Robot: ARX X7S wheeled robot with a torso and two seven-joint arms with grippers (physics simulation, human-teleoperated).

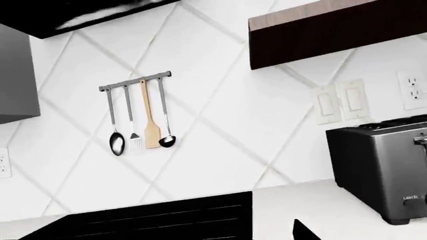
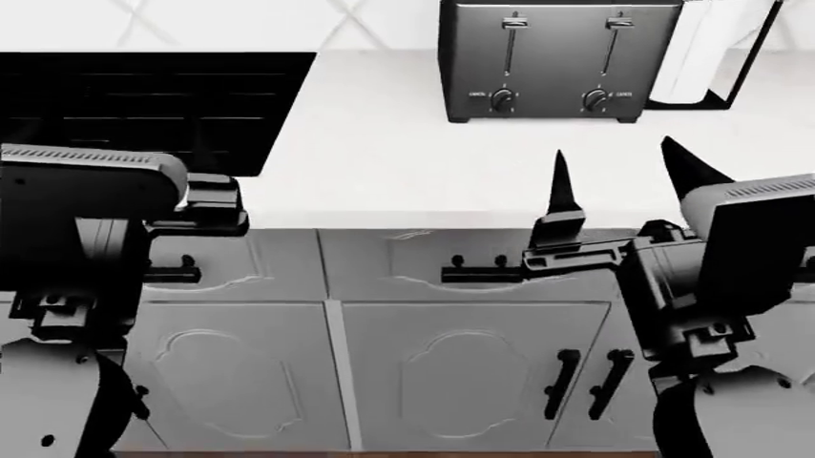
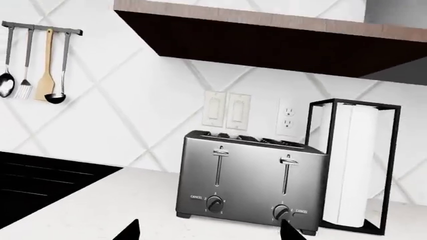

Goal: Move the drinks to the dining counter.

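Neither the Pepsi can nor the milk bottle shows in any view. The dining counter with the sink is out of view too. I face the white counter (image 2: pixel 407 153) that carries the toaster and cooktop. My right gripper (image 2: pixel 624 176) is open and empty, its two black fingertips (image 2: pixel 560 186) spread wide above the counter's front edge, pointing at the toaster; it also shows in the right wrist view (image 3: pixel 210 232). My left gripper (image 2: pixel 210 205) is at the counter's front edge beside the cooktop. In the left wrist view one fingertip (image 1: pixel 303 232) shows far off centre; the other is lost against the black cooktop.
A steel four-slot toaster (image 2: pixel 558 59) stands at the back of the counter, with a paper towel holder (image 2: pixel 713 52) to its right. A black cooktop (image 2: pixel 153 100) is set in at the left. Utensils hang on a wall rail (image 1: pixel 137 117). White cabinet doors (image 2: pixel 459 372) are below.
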